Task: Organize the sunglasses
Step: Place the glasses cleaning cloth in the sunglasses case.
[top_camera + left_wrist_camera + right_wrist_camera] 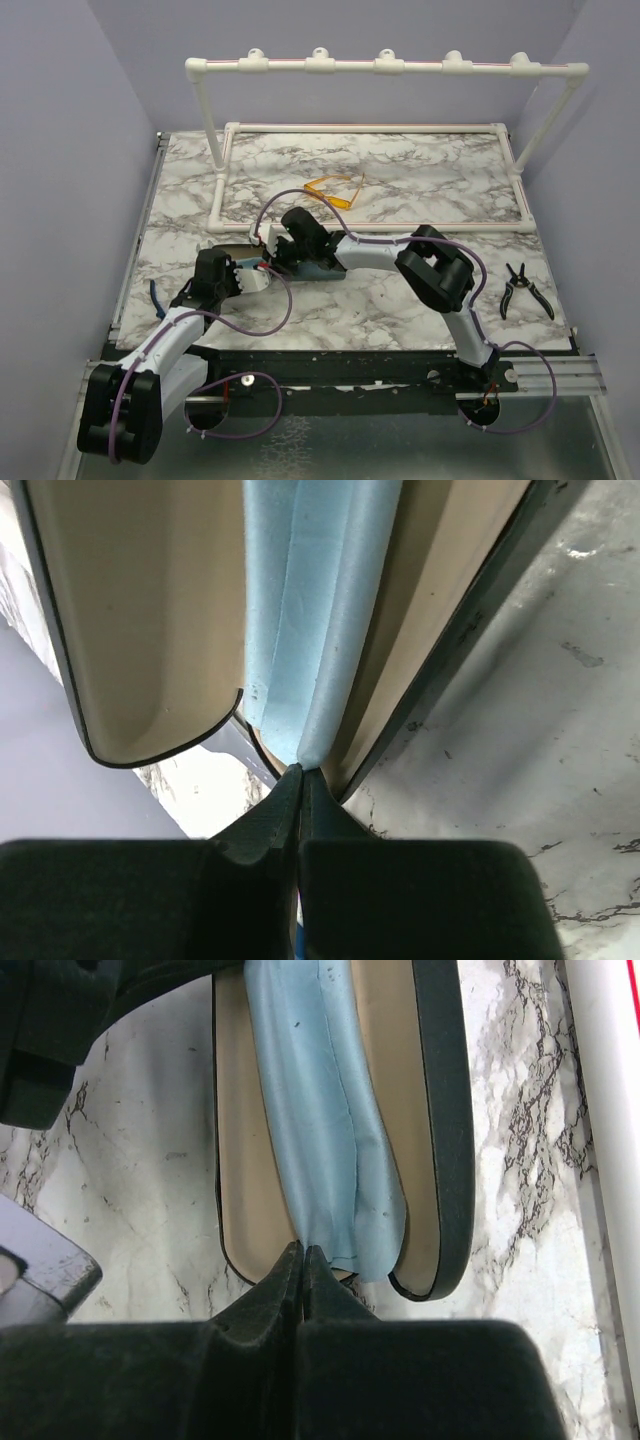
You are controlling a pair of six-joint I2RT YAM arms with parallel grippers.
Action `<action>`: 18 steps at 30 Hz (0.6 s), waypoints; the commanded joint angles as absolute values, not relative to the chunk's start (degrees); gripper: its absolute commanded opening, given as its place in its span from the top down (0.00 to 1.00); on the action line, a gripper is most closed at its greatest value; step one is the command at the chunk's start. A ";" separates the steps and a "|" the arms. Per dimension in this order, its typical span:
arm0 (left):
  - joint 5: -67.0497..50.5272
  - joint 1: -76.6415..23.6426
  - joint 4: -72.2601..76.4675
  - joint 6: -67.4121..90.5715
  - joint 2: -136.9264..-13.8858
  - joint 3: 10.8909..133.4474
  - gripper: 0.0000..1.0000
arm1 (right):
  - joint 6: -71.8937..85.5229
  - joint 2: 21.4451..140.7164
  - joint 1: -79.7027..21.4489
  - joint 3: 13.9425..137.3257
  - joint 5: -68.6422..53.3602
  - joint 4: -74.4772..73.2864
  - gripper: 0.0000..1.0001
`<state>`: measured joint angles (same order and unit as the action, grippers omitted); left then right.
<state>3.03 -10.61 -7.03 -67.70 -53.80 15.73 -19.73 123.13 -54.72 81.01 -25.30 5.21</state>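
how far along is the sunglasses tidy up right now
Done: nothing clearly finished; the case lies open. In hand: the left gripper and right gripper are both shut on the blue cloth inside it. Left: the yellow-orange sunglasses lie loose on the table, not in the case.

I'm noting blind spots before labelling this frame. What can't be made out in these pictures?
- Wrist views: the frame edges cut off the open case, and the blue cloth hides whatever may lie under it.
- Top view: both arms cover most of that case.
- Dark wire-frame pair: in no view.
- Yellow-orange sunglasses: too small in the top view to tell whether the temples are folded.
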 commanded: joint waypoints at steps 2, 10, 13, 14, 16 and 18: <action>2.37 -10.28 -5.85 -69.18 -54.01 14.60 1.00 | -20.20 124.56 -55.28 83.06 -27.29 2.66 0.94; 1.87 -10.35 -8.53 -68.96 -53.64 16.28 0.80 | -21.34 123.45 -55.28 81.89 -28.73 2.47 0.83; 1.51 -10.37 -10.56 -68.53 -53.10 17.16 0.75 | -21.56 122.63 -55.21 81.32 -29.47 2.59 0.76; 1.50 -10.37 -11.13 -68.33 -52.90 17.35 0.73 | -21.54 122.23 -55.23 81.04 -29.58 2.86 0.74; 1.51 -10.37 -12.19 -68.21 -52.09 17.72 0.69 | -21.37 121.28 -55.28 80.38 -29.80 3.61 0.72; 1.35 -10.37 -13.56 -68.12 -51.30 18.20 0.64 | -20.64 120.23 -55.18 79.68 -30.15 4.63 0.71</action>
<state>2.85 -10.61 -9.39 -68.60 -53.25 16.25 -21.02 123.04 -54.70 81.25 -27.83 3.66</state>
